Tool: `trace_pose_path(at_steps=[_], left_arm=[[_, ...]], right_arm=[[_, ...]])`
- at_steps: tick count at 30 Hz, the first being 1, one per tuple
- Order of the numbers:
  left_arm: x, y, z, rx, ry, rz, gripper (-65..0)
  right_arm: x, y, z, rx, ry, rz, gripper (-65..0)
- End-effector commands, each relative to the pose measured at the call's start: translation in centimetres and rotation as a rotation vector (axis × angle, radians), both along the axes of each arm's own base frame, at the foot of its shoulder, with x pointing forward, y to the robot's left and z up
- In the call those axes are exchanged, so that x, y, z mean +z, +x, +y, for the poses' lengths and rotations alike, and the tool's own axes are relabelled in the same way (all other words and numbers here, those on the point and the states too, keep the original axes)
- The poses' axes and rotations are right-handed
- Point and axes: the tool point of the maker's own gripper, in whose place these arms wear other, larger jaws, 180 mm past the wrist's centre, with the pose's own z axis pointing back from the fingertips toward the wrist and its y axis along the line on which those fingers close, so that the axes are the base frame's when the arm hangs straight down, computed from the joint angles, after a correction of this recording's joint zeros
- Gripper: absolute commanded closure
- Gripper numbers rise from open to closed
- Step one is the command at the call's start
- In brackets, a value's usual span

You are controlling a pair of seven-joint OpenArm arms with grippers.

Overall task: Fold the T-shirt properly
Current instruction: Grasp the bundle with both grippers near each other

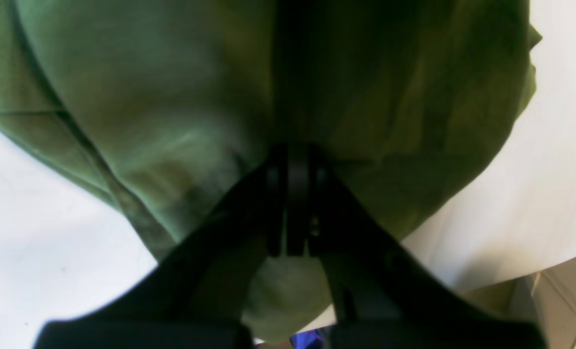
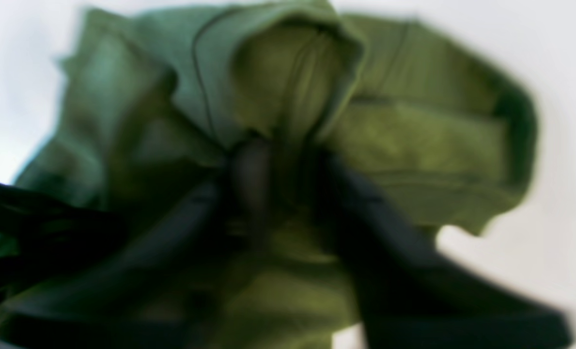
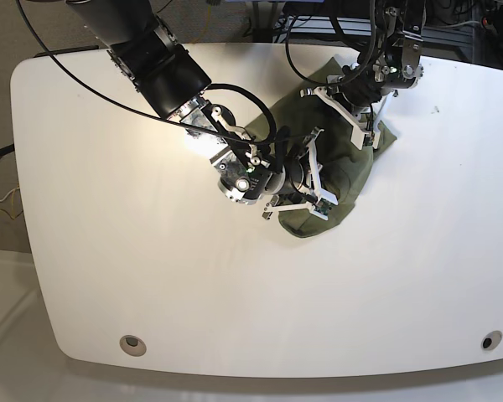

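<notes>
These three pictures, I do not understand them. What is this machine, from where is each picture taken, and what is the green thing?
The machine is a robot with two arms working over a white table. One picture looks down from above and shows both arms. The other two come from small cameras on the wrists, looking along each set of jaws, so the dark shapes there are the jaws themselves.

The green thing is the T-shirt, bunched on the table, not yet folded. The left gripper is on the right in the overhead picture; its jaws are shut on the cloth. The right gripper also appears to pinch the cloth, but that picture is blurred.
</notes>
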Motion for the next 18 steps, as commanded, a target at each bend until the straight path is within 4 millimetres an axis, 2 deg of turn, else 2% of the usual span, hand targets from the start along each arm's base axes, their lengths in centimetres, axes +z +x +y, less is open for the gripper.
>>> trace_pose_path(at_steps=[1, 9, 18], left_arm=[[0.4, 0.3, 0.3, -0.007, 0.009, -0.020, 0.0], [0.4, 0.3, 0.4, -0.009, 0.013, -0.020, 0.0], [0.4, 0.3, 0.4, -0.008, 0.012, -0.020, 0.0]], right_arm=[[2.4, 1.1, 1.8, 0.006, 0.078, -0.052, 0.0], [3.4, 1.9, 2.3, 0.006, 0.092, -0.075, 0.0], [6.3, 2.4, 5.0, 0.035, 0.140, -0.108, 0.0]])
